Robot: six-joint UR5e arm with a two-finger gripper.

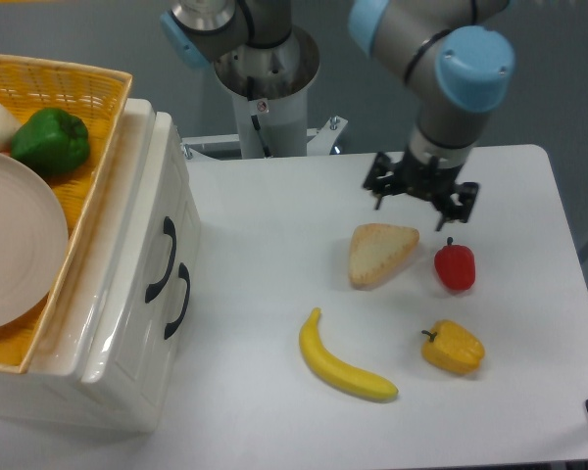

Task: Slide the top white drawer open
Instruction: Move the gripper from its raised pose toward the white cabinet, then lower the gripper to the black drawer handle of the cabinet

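The white cabinet (127, 323) stands at the left with its front facing right. The top white drawer is shut, and its black curved handle (162, 257) is the one nearer the cabinet's top edge. The lower drawer's matching handle (179, 299) sits just below and right of it, also shut. My gripper (418, 204) hangs pointing down over the table's far right part, well to the right of the cabinet, high above the tabletop. Its fingers stand apart and hold nothing.
A bread slice (382, 253), a red pepper (455, 266), a yellow pepper (453, 348) and a banana (345, 367) lie on the white table. A yellow wicker basket (78, 83) on the cabinet holds a green pepper (49, 140), a plate (15, 240) and a white round item.
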